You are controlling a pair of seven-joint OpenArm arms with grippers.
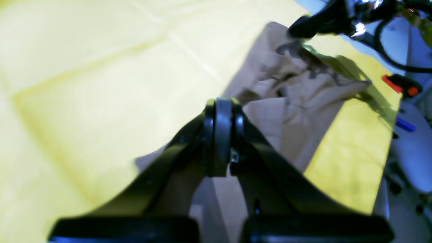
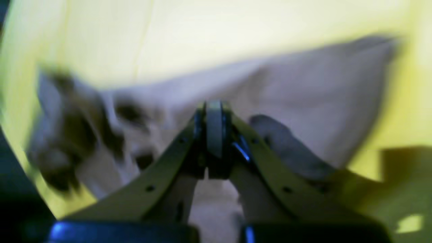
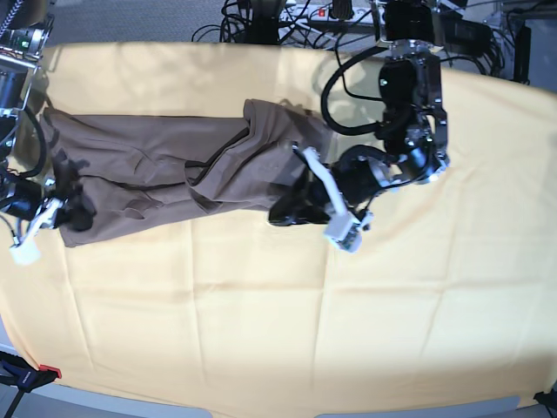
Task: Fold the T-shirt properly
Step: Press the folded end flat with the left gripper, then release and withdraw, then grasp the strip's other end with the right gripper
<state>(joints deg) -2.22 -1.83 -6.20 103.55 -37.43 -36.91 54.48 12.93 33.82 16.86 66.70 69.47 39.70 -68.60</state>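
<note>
Both of our grippers, the right gripper [image 3: 68, 212] and the left gripper [image 3: 287, 212], pinch opposite ends of the T-shirt [image 3: 157, 170], which lies lengthwise left to right across the yellow cloth [image 3: 287, 313], so uneven pulling could bunch the thin fabric or slip it free.

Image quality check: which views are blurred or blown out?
Right wrist view: heavy motion blur, the T-shirt smeared and the yellow cloth washed out near the top. Left wrist view: softer blur, the cloth overexposed to near-white at upper left, the left hand dark and close. Base view: sharp, evenly lit, only slight shadow under the arms.
</note>
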